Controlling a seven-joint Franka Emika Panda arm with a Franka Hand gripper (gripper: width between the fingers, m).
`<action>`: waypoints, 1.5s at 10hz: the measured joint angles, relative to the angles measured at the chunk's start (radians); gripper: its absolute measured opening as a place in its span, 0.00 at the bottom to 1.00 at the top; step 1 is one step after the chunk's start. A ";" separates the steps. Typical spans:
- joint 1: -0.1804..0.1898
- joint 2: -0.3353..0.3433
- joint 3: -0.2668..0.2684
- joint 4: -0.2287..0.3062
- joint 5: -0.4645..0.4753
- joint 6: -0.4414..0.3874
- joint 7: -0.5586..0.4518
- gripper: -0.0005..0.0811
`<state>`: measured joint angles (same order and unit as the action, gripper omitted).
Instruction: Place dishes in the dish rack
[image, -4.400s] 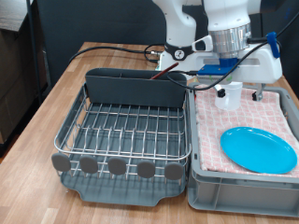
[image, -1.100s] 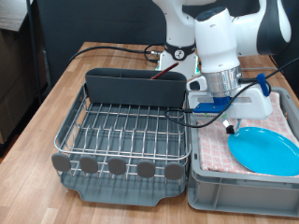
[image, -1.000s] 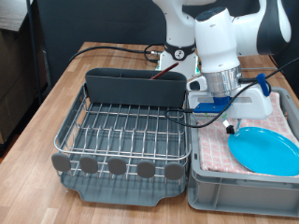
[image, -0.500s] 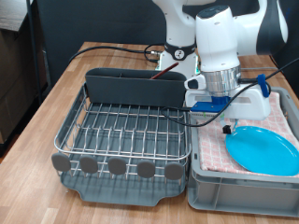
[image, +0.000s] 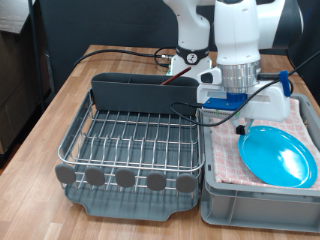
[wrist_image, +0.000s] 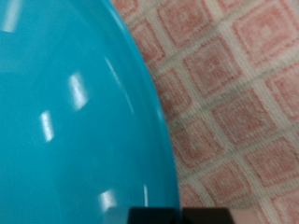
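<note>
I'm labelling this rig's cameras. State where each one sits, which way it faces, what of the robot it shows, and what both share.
Exterior view: off the arm, at the table's near end, looking down over the dish rack and the grey crate; shows the white arm and gripper.
Wrist view: on the hand, looking close down onto the plate and pink checked cloth; only the two dark fingertips show.
Shared: the light-blue plate on the cloth.
</note>
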<state>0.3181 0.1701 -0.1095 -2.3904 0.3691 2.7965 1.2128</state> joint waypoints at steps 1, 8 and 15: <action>0.006 -0.023 -0.013 0.000 -0.059 -0.027 0.049 0.02; 0.006 -0.172 -0.029 0.005 -0.368 -0.244 0.299 0.02; -0.007 -0.226 -0.051 0.034 -0.549 -0.458 0.384 0.02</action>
<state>0.3109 -0.0559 -0.1602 -2.3565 -0.1801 2.3388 1.5964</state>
